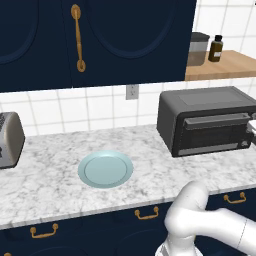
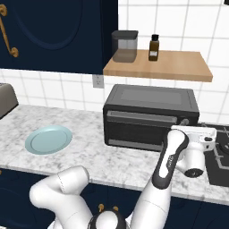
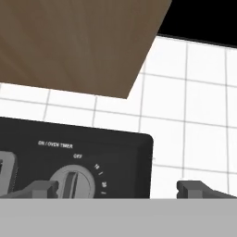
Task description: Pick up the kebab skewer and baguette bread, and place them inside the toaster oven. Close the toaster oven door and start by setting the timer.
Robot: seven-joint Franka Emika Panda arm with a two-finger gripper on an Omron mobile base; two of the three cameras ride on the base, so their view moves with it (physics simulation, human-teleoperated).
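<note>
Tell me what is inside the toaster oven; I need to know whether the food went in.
The toaster oven door is shut and its dark glass shows nothing inside. The blue plate on the counter lies bare.

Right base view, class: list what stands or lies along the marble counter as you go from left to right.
Silver toaster → light blue plate → toaster oven → the robot's white wrist at the oven's right end → black stovetop.

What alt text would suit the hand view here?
Close-up of the dark grey toaster oven front: its round grey timer knob, labelled "ON / OVEN TIMER", sits low left, between the open jaws. Above are the wooden shelf underside and white wall tiles.
</note>
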